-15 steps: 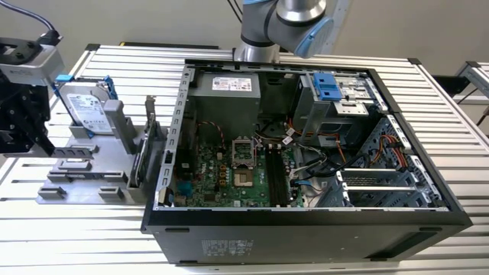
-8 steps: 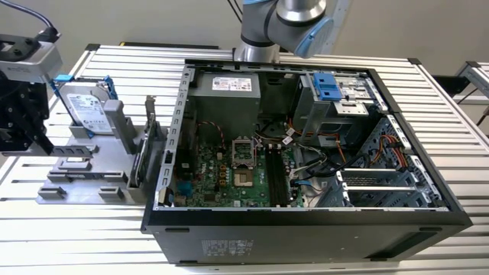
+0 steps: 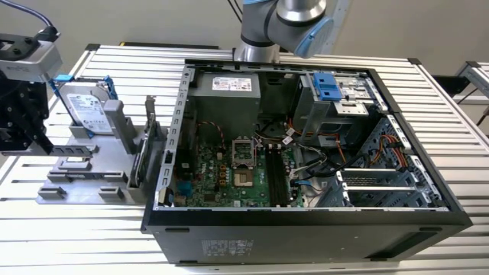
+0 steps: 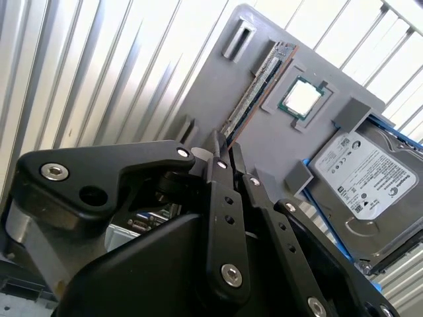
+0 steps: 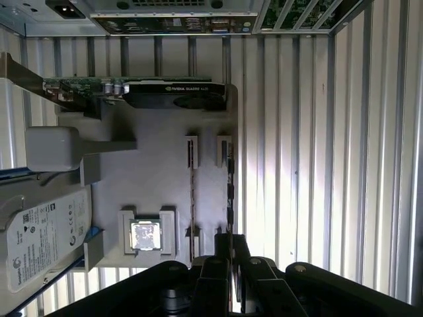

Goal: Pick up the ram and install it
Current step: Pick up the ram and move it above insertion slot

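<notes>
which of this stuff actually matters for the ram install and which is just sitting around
For the job: long thin dark ram stick held above the grey holder plate; black gripper closed on it; open black computer case.
Just lying about: small square silver CPU chip; silver hard drive with white label; upright expansion card.

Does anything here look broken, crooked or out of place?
Nothing looks damaged or spilled. The computer case lies open on its side, and the hard drive leans tilted in the gray fixture, apparently by design. The other ram stick stands on edge there, straight.
</notes>
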Tool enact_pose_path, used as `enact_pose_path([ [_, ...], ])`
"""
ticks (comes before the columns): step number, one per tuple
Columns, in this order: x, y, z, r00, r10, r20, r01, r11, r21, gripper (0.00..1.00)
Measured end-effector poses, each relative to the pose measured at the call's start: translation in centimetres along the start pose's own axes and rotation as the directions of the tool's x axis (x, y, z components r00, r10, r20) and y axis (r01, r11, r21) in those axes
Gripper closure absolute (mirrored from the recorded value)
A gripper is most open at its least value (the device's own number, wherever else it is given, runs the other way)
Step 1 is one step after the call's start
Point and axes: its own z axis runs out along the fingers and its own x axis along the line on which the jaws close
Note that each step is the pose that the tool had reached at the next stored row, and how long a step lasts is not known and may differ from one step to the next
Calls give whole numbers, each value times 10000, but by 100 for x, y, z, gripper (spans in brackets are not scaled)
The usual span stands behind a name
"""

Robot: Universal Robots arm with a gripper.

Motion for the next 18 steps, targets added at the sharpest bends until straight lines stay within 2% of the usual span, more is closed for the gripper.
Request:
enact_pose_path([
  [5,0,0,-16,10000,0,4,0,10000,5,100],
  [18,1,-2,-141,10000,0,0,0,10000,0,100],
])
